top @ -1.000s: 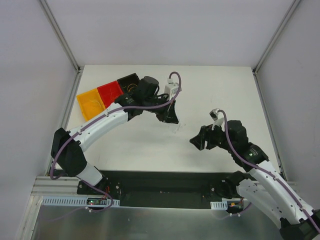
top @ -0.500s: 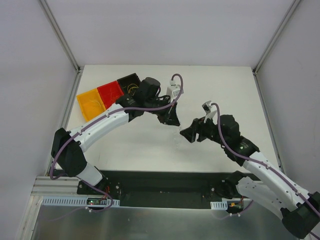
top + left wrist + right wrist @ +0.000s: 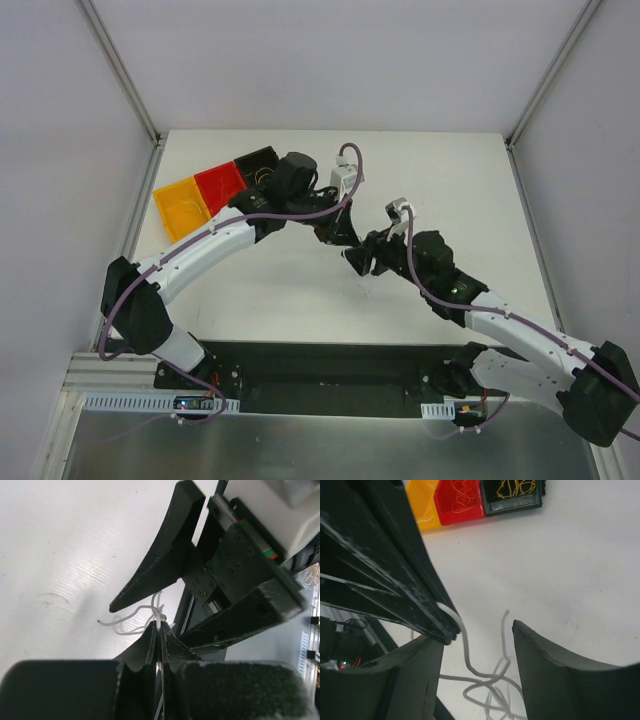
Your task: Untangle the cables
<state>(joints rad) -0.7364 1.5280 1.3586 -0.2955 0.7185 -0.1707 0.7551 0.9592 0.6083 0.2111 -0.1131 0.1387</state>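
The right end effector (image 3: pixel 474 633) gapes wide, its fingers either side of a small tangle of hair-thin white wires (image 3: pixel 466 651) hanging above the middle of the white desk (image 3: pixel 450 180). Just beyond, the left end effector (image 3: pixel 159 625) is clamped on one strand. Farther left sits a yellow, red and black plastic tray (image 3: pixel 180 208).

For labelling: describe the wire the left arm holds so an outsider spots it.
Above the white table, near its middle, the left fingers pinch a small loose tangle of wire. It is whitish and hangs above bare tabletop, unlike the yellow and orange wires inside the coloured bins far left.
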